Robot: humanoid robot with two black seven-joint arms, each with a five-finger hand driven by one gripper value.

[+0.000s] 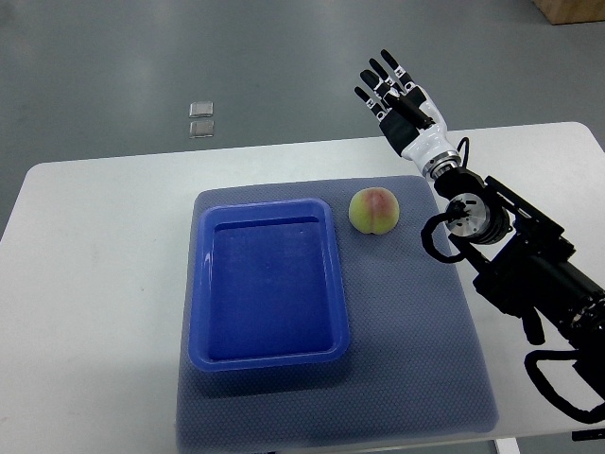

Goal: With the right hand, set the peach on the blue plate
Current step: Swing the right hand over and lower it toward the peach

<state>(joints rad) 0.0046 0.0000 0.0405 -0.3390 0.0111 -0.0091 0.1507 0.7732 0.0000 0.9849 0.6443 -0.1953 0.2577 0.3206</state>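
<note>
Blue plate (269, 284) bare | peach (374, 209) beside its right rim | right robot hand (397, 95) seemingly released, apart

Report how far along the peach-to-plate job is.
Nothing looks done yet: the peach sits on the grey mat just right of the blue plate, which holds nothing. In hand: the right hand is raised beyond the table's far edge, fingers spread, holding nothing and clear of the peach. Left: reach down, grasp the peach, carry it left and set it on the plate.
</note>
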